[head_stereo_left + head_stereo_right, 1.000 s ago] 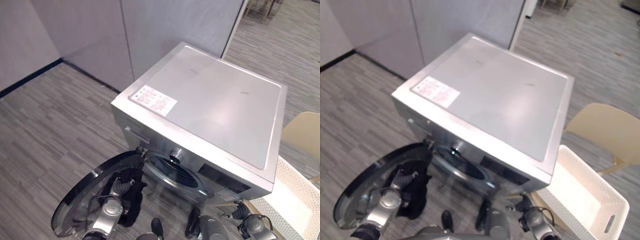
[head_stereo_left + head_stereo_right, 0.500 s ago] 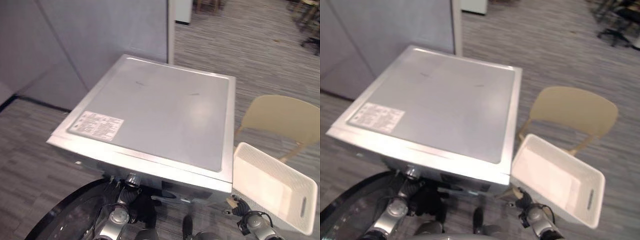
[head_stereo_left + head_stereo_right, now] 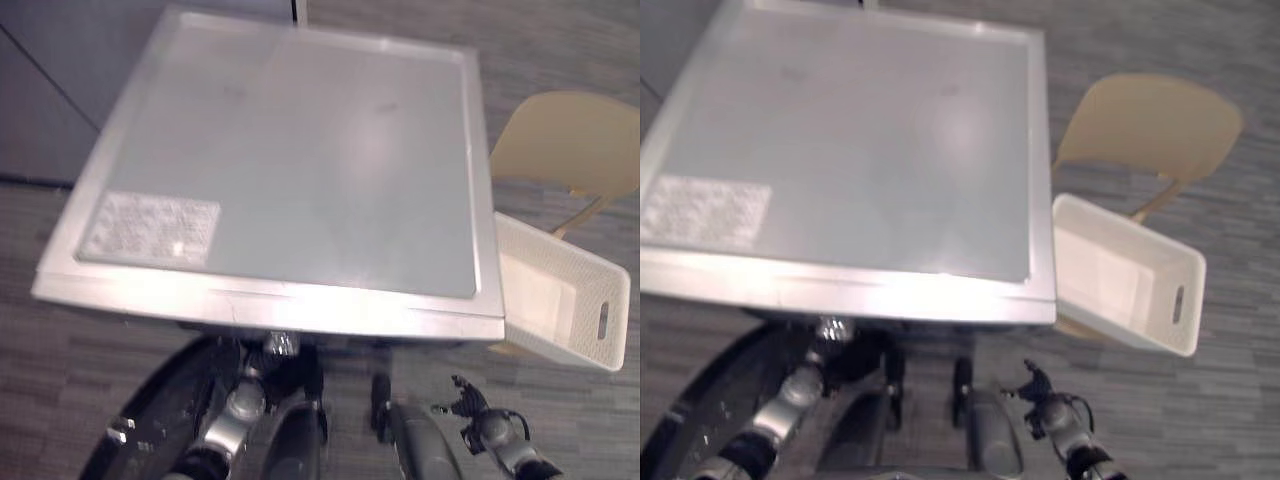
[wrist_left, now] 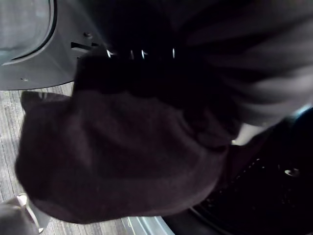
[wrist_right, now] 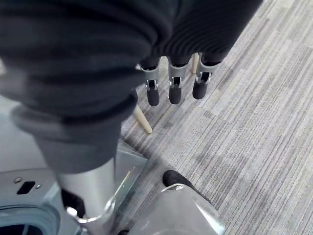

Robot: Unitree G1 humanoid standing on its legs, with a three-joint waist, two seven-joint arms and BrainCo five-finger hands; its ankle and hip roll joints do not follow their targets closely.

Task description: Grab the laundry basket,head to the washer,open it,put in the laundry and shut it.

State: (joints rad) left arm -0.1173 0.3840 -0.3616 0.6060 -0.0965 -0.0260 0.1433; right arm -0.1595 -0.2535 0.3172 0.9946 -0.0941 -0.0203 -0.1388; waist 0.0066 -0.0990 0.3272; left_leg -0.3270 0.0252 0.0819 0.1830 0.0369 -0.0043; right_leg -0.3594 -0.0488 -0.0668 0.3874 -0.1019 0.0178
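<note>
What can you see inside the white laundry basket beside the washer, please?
The laundry basket next to the washer looks empty: bare white floor and walls show. The corner behind its near rim is hidden. A dark garment shows in the left wrist view.

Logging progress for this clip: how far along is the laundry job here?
Done: the door of the washer stands open, and the white laundry basket on the tan chair beside it looks empty. In hand: a dark garment hangs before the left hand at the drum, not clearly inside. The right hand hangs open over the floor. Left: get the garment in and shut the door.
</note>
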